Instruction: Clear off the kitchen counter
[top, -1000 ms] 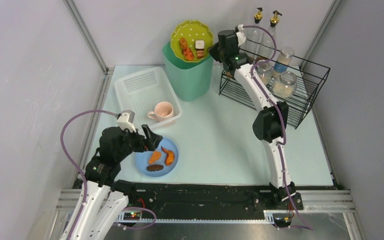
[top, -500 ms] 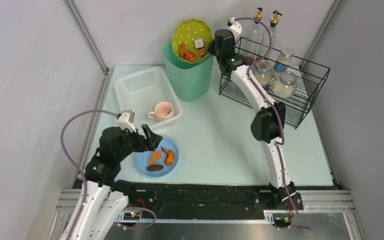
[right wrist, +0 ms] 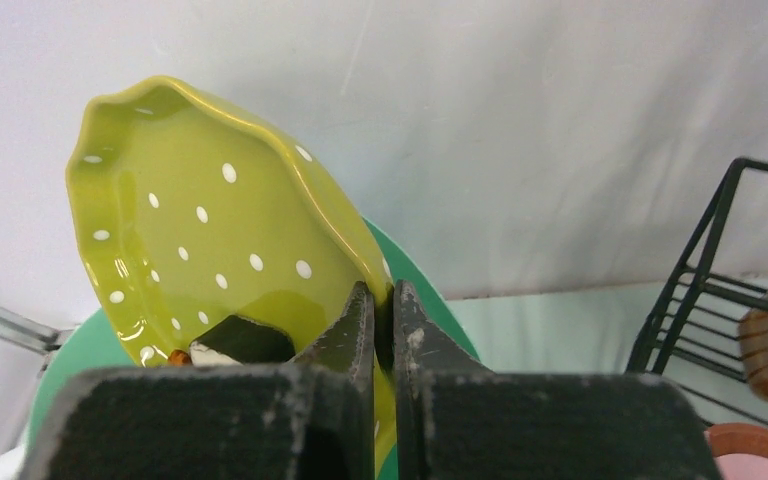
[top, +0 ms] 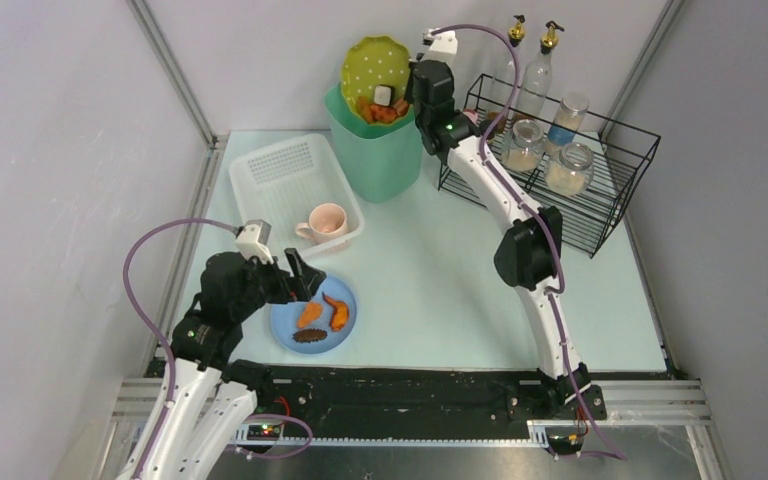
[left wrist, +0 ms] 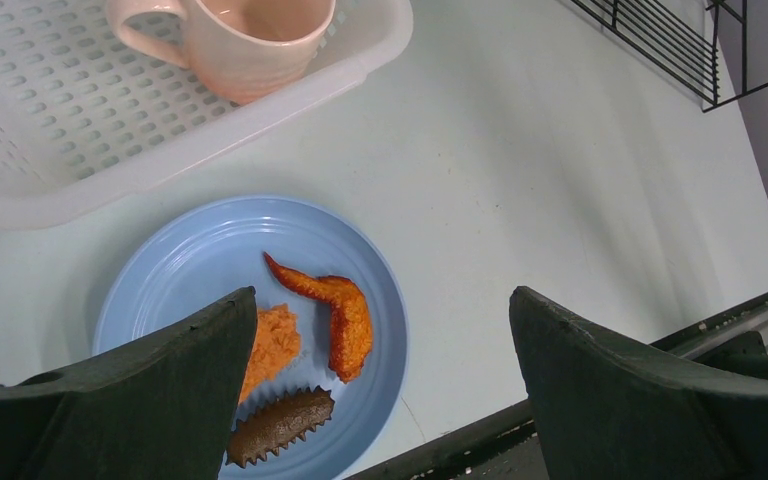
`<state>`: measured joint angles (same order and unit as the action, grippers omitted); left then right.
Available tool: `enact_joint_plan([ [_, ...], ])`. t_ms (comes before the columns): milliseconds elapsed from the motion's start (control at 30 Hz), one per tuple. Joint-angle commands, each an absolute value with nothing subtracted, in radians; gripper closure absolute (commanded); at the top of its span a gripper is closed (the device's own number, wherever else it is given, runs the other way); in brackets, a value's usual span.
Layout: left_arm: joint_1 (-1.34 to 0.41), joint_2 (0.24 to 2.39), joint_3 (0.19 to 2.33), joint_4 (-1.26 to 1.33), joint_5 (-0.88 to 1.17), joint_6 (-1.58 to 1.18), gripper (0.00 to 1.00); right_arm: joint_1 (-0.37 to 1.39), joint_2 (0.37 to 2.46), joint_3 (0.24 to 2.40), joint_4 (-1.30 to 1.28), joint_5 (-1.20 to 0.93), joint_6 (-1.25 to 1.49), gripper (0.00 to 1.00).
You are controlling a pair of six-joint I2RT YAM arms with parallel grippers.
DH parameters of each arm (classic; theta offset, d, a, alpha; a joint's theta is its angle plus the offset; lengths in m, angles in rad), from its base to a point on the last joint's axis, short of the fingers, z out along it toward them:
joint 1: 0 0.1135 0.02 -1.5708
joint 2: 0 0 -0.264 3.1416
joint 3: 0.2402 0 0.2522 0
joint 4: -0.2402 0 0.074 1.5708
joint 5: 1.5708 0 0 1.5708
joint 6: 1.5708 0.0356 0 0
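The right tool (right wrist: 380, 300) is pressed together on the wavy rim of a green dotted plate (right wrist: 210, 230), pinching it on edge. The plate tilts steeply over the open mouth of a mint bin (top: 380, 150), and food pieces (top: 385, 105) are gathered at its low rim, over the bin. The bin stands at the rear of the desk (top: 440, 270), with the black wire rack (top: 600, 200) just beside it, filling the right rear corner.

The left tool (left wrist: 382, 300) is spread wide above a blue plate (left wrist: 180, 270). One finger is over the plate and the other is over bare desk. This plate carries a chicken wing (left wrist: 335, 305), an orange piece (left wrist: 272, 345) and a dark ridged piece (left wrist: 280, 425), and sits close to the black front rail. The white perforated basket (top: 280, 170), holding a pink mug (top: 325, 222), runs along the left edge, its near corner just beside the blue plate. The widest bare stretch of desk lies between the blue plate and the rack.
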<state>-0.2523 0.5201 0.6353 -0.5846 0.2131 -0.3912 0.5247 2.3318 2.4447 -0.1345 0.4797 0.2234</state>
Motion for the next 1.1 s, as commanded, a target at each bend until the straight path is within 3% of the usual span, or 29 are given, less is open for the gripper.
enact_joint_plan([
  [0,-0.252,0.527,0.632,-0.553,0.221,-0.382,0.00,0.541,2.280,2.480,0.198,0.547,0.047,1.00],
  [567,-0.252,0.538,0.632,-0.553,0.218,-0.381,0.00,0.613,2.221,2.309,0.295,0.532,-0.317,1.00],
  [1067,-0.252,0.529,0.630,-0.554,0.218,-0.382,0.01,0.648,2.043,2.235,0.028,0.575,-0.304,1.00],
])
